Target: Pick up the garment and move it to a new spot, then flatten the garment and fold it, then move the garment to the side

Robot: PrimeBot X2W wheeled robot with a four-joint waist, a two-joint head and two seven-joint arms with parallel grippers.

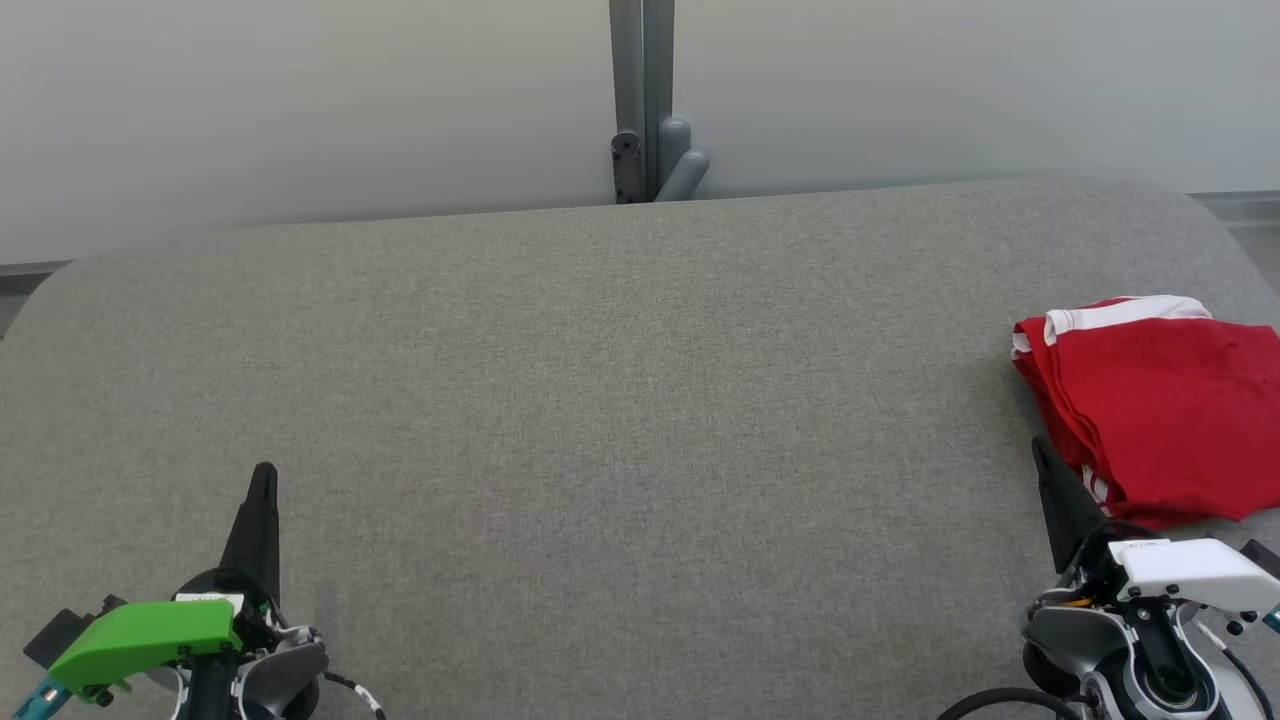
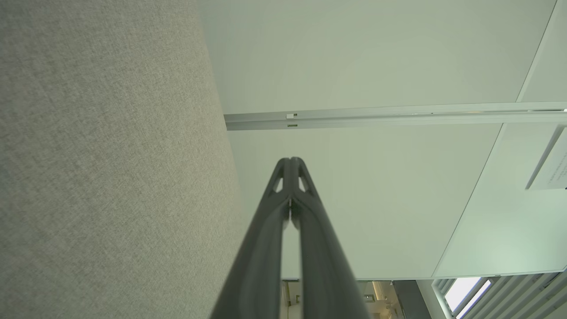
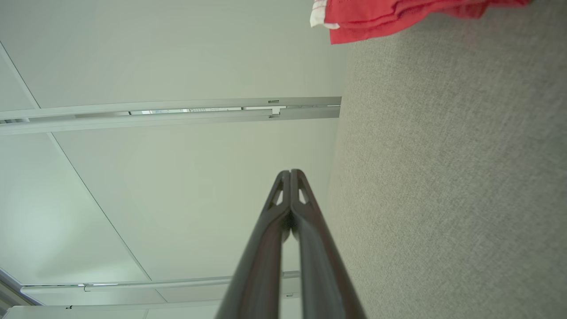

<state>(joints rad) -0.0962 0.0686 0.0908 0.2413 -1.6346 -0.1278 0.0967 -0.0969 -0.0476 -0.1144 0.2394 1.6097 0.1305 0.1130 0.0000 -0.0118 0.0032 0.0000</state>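
A red garment (image 1: 1165, 405) with white trim lies folded at the right edge of the grey fabric table (image 1: 620, 400). Its edge also shows at the top of the right wrist view as red cloth (image 3: 398, 15). My right gripper (image 1: 1040, 450) is shut with nothing in it, low at the front right, its tip just beside the garment's near left corner. In its own view the right gripper (image 3: 290, 172) has its fingers pressed together. My left gripper (image 1: 264, 470) is shut and empty at the front left, far from the garment; the left gripper (image 2: 290, 159) shows closed fingers.
A pale wall stands behind the table, with a grey vertical post (image 1: 645, 100) and bracket at its middle. The table's far corners are rounded. Wall rails (image 2: 398, 116) cross the wrist views.
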